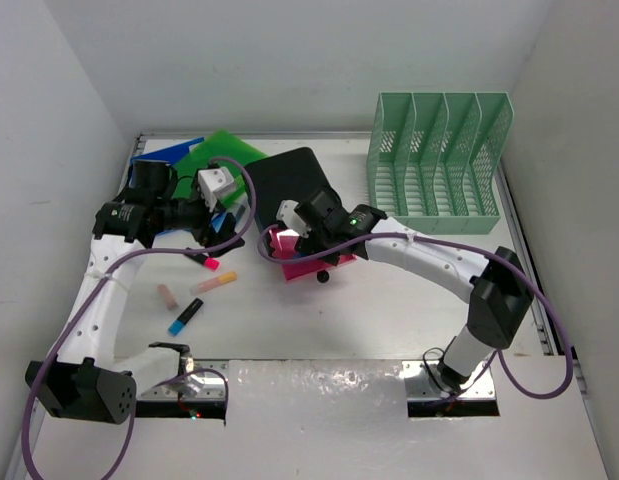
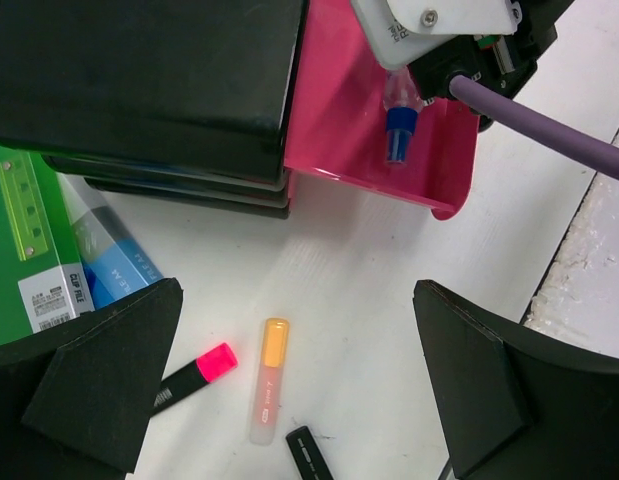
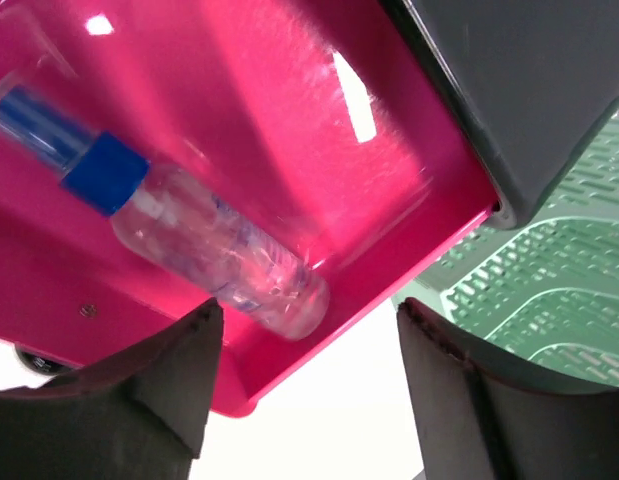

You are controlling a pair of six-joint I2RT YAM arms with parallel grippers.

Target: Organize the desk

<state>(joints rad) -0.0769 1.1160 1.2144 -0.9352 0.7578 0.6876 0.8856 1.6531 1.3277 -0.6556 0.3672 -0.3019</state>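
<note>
White walls box in the matte-white desk [image 1: 319,330], which fills the scene from the arms' bases to the far wall and looks only partly sorted. At its middle, a black box [image 1: 289,180] has its pink drawer [image 1: 309,262] pulled out toward the near side. The right gripper [image 3: 309,310] hangs over the drawer with its jaws apart and nothing between them. A small clear bottle [image 3: 219,255] with a blue cap lies free on the drawer floor.

Loose pens remain on the left of the desk. The left gripper [image 2: 297,330] hovers over them, spread fully and empty. An orange highlighter [image 2: 272,375] lies almost directly below it, its long axis crossing the line on which the fingers would close. A pink-capped marker [image 2: 204,368] lies just to one side, and a blue-tipped marker [image 1: 186,316] lies nearer the bases. The left arm is plainly the closer one for these.

A mint-green file rack [image 1: 439,160] stands far right, and green and blue folders [image 1: 224,150] lie far left.
</note>
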